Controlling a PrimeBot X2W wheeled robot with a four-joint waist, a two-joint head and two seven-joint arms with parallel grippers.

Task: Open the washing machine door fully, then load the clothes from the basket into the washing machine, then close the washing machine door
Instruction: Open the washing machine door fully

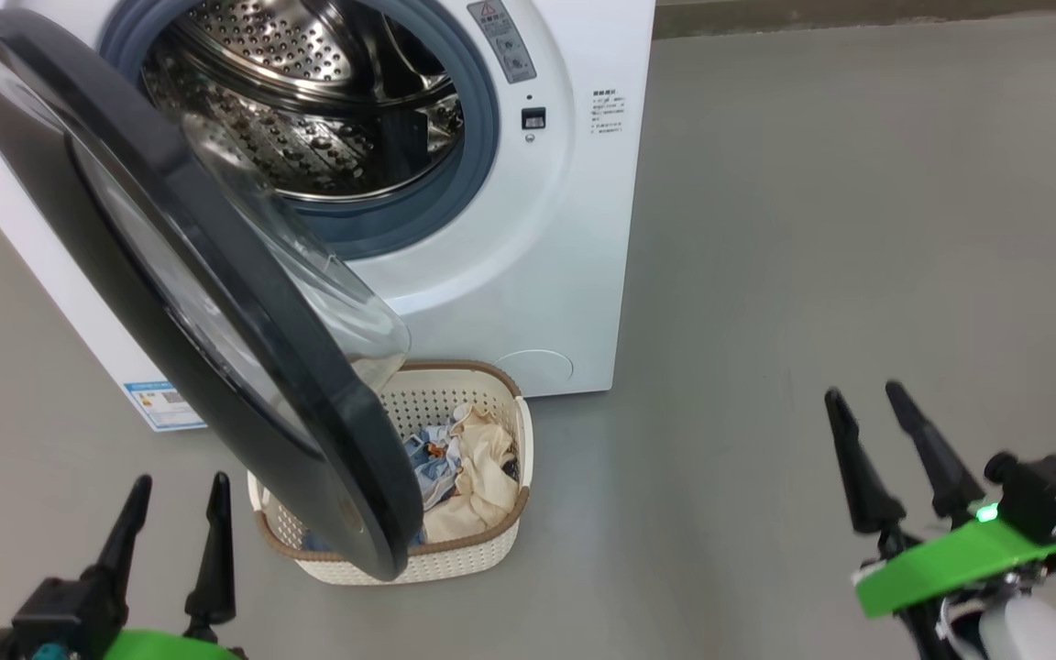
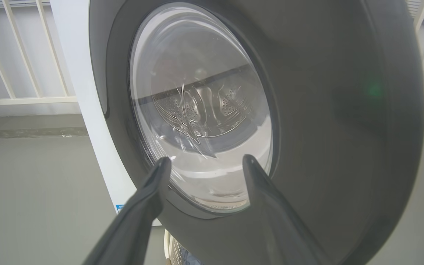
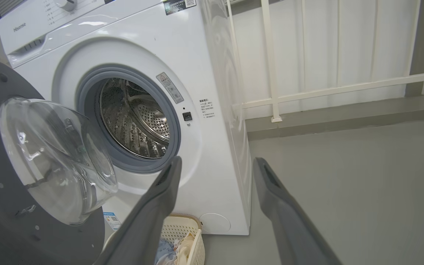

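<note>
The white washing machine stands at the upper left, its steel drum bare to view. Its glossy black door is swung out toward me, roughly half open, with the clear glass bowl bulging toward the machine. Beneath the door's lower edge sits the cream basket, holding the light blue and cream-yellow clothes. My left gripper is open at the lower left, facing the door's outer face. Over bare floor at the lower right, my right gripper is open and empty, apart from the door.
Grey floor stretches wide to the right of the machine. A white railing and a low kerb run behind it. The basket stands close against the machine's front, partly under the door.
</note>
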